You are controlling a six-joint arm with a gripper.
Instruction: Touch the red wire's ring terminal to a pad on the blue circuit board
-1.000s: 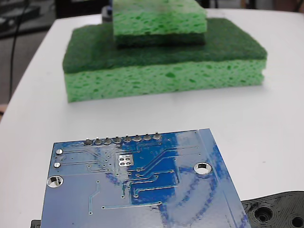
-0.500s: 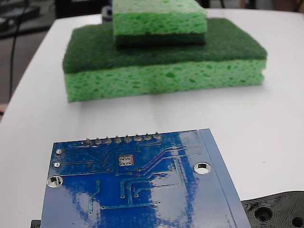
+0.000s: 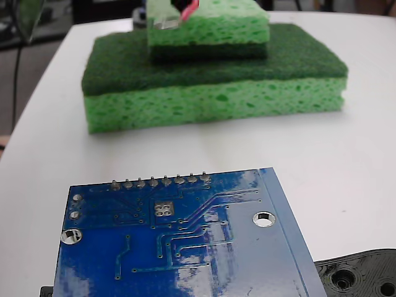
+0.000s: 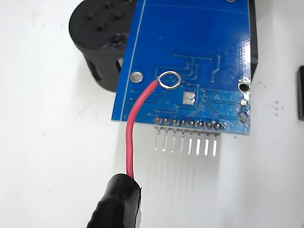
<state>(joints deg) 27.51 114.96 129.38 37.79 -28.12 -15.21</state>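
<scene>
The blue circuit board [image 3: 185, 247] lies at the front of the white table in the fixed view, its row of silver solder joints [image 3: 159, 181] along the far edge. The red wire [image 3: 189, 7] enters at the top of that view, and its ring terminal [image 3: 166, 23] hangs high above the board, apart from it. In the wrist view the red wire [image 4: 130, 133] rises out of a thick black sleeve [image 4: 116, 202], and the ring terminal [image 4: 169, 80] lines up over the blue circuit board [image 4: 190, 47] next to a silver square pad [image 4: 188, 98]. No gripper fingers show.
Two green sponges [image 3: 210, 80] are stacked behind the board, the small one on the large one. A black perforated plastic piece [image 3: 362, 275] sits under the board's corner, also seen as the black piece [image 4: 97, 42] in the wrist view. A dark object [image 4: 301, 92] is at the right edge.
The red wire and its ring have come into the top of the fixed view, where neither showed before. Reflections on the board's glossy face have shifted. The board itself has not moved.
</scene>
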